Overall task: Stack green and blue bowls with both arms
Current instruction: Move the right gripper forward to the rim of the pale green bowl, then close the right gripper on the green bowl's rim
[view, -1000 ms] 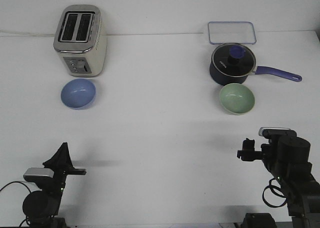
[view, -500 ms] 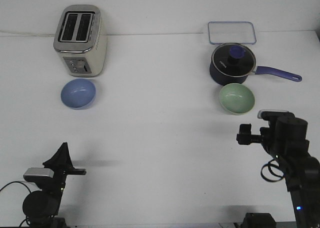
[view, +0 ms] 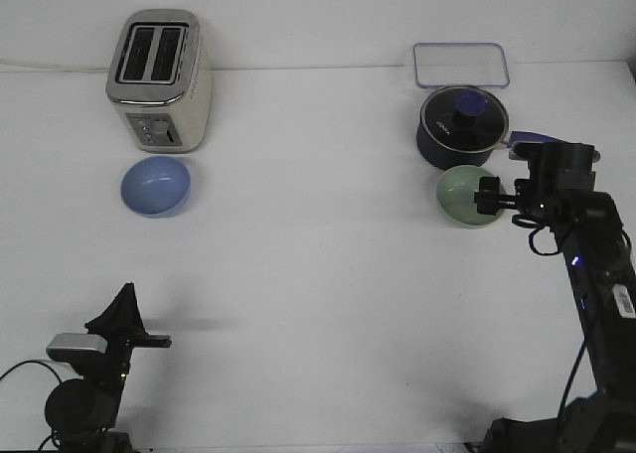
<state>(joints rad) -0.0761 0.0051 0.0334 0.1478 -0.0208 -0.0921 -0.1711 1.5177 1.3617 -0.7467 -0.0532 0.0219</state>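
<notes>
The blue bowl (view: 156, 186) sits upright on the white table at the left, just in front of the toaster. The green bowl (view: 459, 196) sits at the right, in front of the navy pot. My right gripper (view: 487, 197) hangs at the green bowl's right rim and covers part of it; how its jaws stand is too small to make out. My left gripper (view: 134, 329) rests low at the near left edge, far from the blue bowl, and its jaws are unclear.
A cream toaster (view: 159, 80) stands at the back left. A navy lidded pot (view: 459, 127) with a long handle sits right behind the green bowl, close to my right arm. A clear rectangular tray (view: 461, 65) lies behind the pot.
My right arm has reached forward from the near right edge up to the green bowl's right rim. The left arm and both bowls have stayed still.
</notes>
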